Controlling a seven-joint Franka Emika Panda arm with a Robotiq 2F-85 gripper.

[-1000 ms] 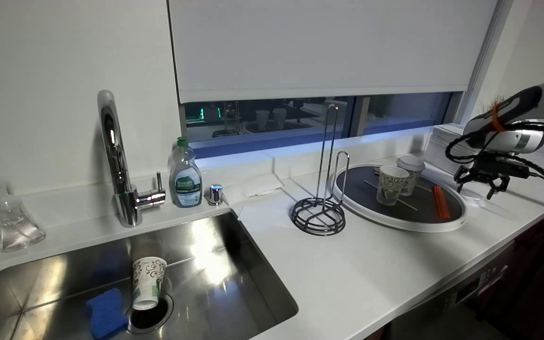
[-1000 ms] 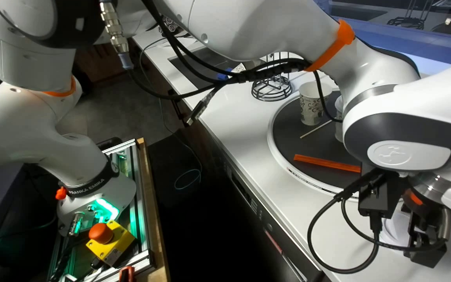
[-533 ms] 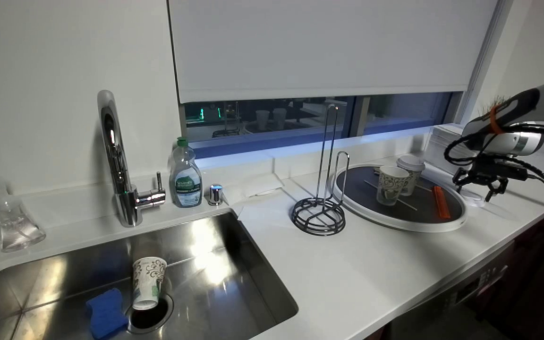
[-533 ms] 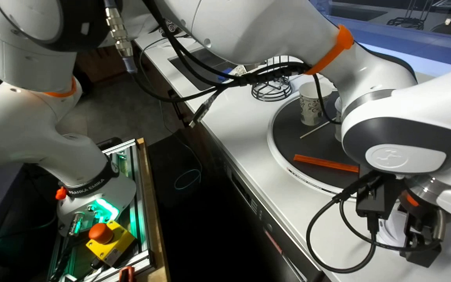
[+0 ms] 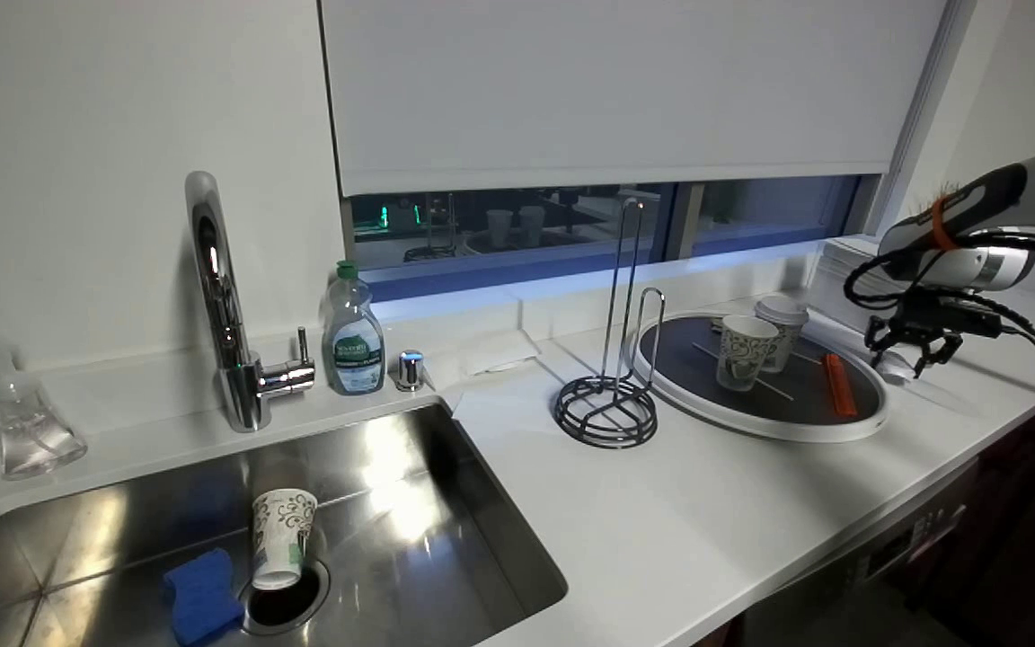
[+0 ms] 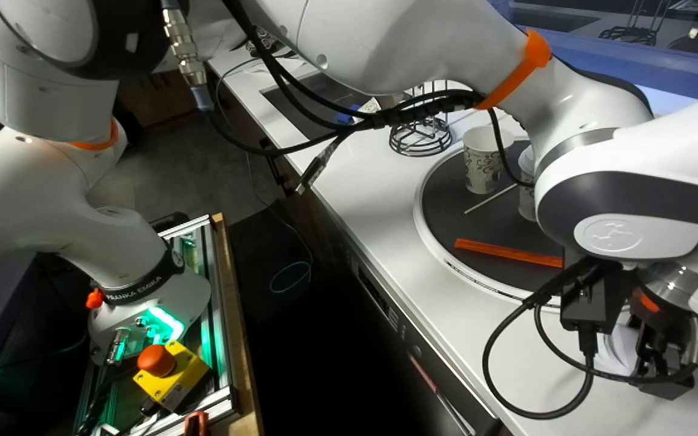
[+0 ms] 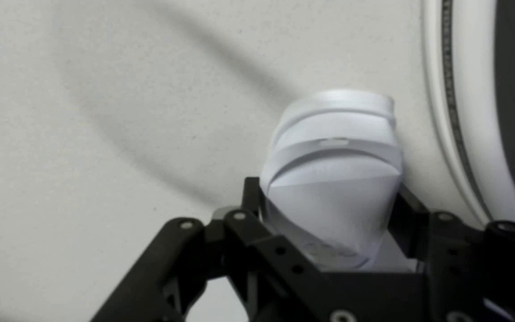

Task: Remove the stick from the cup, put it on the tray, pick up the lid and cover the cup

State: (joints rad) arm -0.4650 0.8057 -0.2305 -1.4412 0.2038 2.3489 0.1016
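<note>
- My pincer [image 7: 329, 202] squeezes a bent white plastic lid [image 7: 334, 176] from near 9 and 3 o'clock in the wrist view.
- It bows and creases; whether it clears the white counter [image 7: 128, 53], I cannot tell.
- In an exterior view, the uncovered swirl-patterned paper cup [image 5: 745, 355] stands at my 9 o'clock, on the round dark-grey, white-rimmed tray [image 5: 805, 433].

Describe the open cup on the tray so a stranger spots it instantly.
On the counter, find the large round tray, dark grey with a white rim, beside a black wire stand. On it stands the open cup, pale with a brown swirl pattern. Unlike its neighbour, the lidded cup, it has no cover and stands nearer the wire stand.
</note>
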